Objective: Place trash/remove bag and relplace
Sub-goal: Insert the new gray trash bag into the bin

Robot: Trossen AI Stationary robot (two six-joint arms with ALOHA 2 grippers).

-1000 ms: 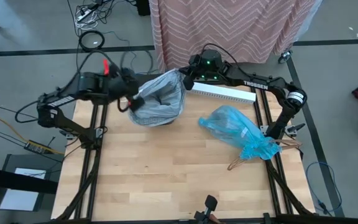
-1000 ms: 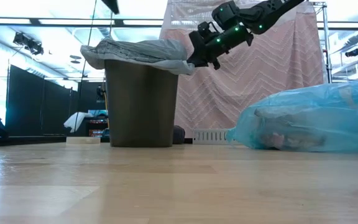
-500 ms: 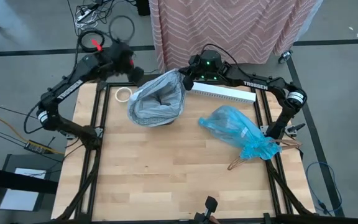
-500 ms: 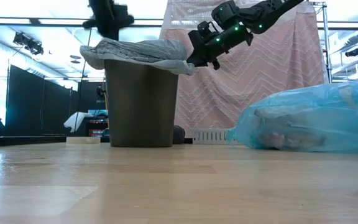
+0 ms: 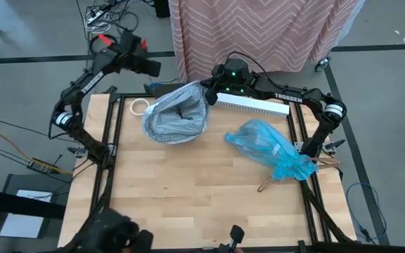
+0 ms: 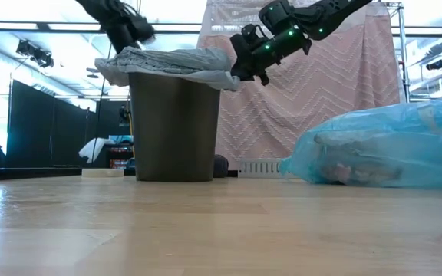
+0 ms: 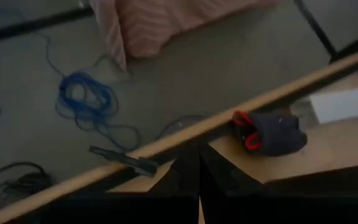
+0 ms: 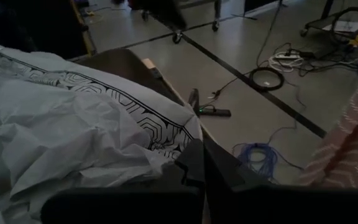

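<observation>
A dark bin [image 6: 173,126] stands on the far left part of the table, lined with a pale grey plastic bag [image 5: 178,116] whose rim drapes over the bin's top. The blue bag [image 5: 269,149] lies on its side at the table's right; pale and reddish trash scraps [image 6: 338,172] show through its wall. My right gripper [image 5: 207,94] is at the bin's far right rim, shut on the grey bag. Shut and holding nothing, my left gripper [image 5: 153,68] hangs beyond the table's far left edge, off the bin. My right gripper pinches the grey bag's overhanging rim edge [image 8: 169,163] between its two fingers, at the bin's far right side. It comes from the table's right, slanting slightly down. The edge [image 6: 227,78] stays draped over the bin's top; the fingers hide how many layers.
A tape roll [image 5: 140,107] lies left of the bin. A long white box [image 5: 253,105] runs along the far edge, with a dark red-trimmed thing [image 7: 269,132] near it. Brownish wires [image 5: 267,185] stick out under the blue bag. The table's near half is bare wood.
My left gripper has swung away from the bin's left rim toward the table's far edge and out past it, turning as it went. The grey bag stays draped on the bin. The blue bag has not moved.
</observation>
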